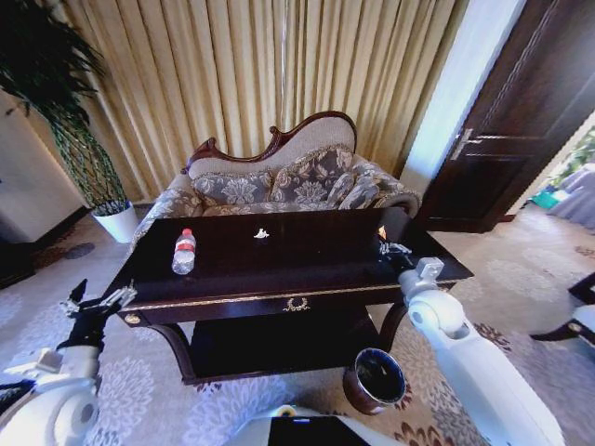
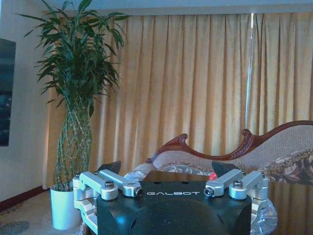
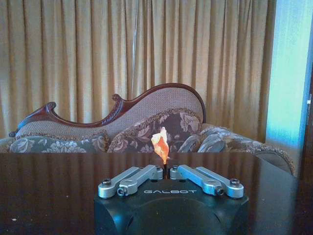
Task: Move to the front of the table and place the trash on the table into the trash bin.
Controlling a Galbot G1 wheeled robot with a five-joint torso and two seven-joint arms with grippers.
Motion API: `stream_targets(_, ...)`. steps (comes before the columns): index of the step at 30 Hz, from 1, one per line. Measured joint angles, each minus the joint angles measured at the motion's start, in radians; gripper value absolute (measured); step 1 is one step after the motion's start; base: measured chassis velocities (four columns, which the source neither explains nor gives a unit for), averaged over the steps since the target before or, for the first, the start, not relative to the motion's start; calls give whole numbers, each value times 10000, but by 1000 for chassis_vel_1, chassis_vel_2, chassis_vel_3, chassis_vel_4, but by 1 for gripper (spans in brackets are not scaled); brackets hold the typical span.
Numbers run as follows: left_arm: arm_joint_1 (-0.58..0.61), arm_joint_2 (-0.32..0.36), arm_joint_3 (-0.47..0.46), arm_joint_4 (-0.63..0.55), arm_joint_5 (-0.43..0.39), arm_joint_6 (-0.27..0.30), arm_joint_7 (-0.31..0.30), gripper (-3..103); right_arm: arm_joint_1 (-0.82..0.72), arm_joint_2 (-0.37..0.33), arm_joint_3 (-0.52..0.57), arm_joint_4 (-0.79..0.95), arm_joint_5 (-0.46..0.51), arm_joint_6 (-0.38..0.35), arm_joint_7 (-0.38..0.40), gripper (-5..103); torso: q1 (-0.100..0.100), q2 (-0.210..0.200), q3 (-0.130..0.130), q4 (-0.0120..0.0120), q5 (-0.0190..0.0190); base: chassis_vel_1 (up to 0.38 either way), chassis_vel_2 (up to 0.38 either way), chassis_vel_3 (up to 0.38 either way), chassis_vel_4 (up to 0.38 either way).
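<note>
Risk I see: my right gripper [image 3: 166, 172], pinched shut on the orange scrap [image 3: 161, 143] at the table's [image 1: 279, 279] three o'clock end, could drop it short of the trash bin [image 1: 374, 380] at five o'clock, while my left gripper [image 1: 98, 302] hangs spread.

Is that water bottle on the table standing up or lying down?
Lying down. The bottle rests on its side on the table, its red cap pointing toward the sofa.
</note>
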Motion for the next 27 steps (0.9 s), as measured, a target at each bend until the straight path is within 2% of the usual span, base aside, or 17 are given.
stream_targets(27, 132, -139, -1, -41, 54, 11, -11, 100, 2, -24, -2, 201, 47, -195, 71, 2, 1, -1, 1, -1, 1, 13, -16, -13, 16)
